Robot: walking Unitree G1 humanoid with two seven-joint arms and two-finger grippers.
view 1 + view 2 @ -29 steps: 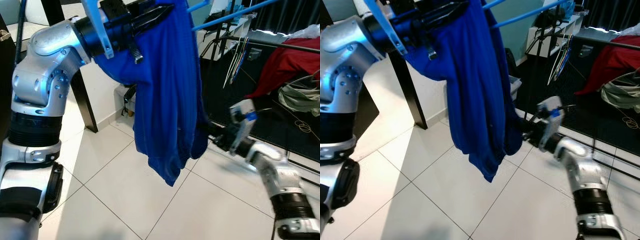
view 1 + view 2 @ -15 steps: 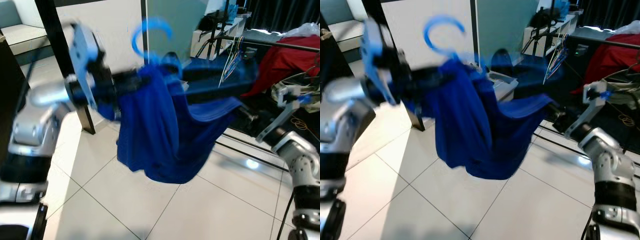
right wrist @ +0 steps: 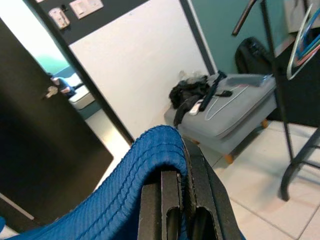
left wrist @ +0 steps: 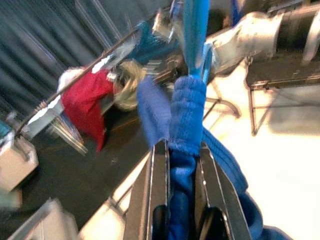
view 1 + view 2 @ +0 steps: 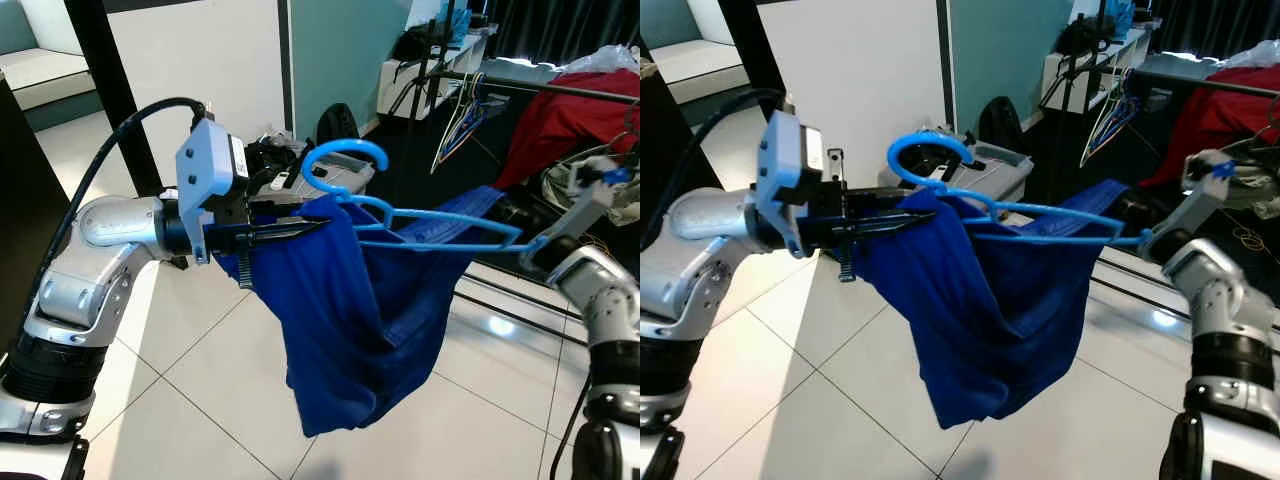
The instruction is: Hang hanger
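Observation:
A light-blue plastic hanger (image 5: 430,228) lies almost level in front of me, its hook (image 5: 345,160) pointing up. A dark-blue garment (image 5: 350,320) is draped over it and sags in a deep fold toward the floor. My left gripper (image 5: 305,226) is shut on the hanger's neck through the cloth; in the left wrist view its fingers (image 4: 160,170) pinch the blue fabric. My right gripper (image 5: 528,243) holds the far end, and in the right wrist view it (image 3: 181,165) is shut on the garment's ribbed hem (image 3: 150,145).
A black clothes rail (image 5: 560,90) crosses the back right, with loose hangers (image 5: 462,112) and a red garment (image 5: 560,130) on it. A grey box (image 5: 1008,172) with dark items stands by the white wall. A black post (image 5: 110,70) rises at left. White floor tiles lie below.
My left arm has come down from overhead, bringing the hanger to chest height and level. My right gripper rose from low beside the garment to the right and now holds its edge, spreading it.

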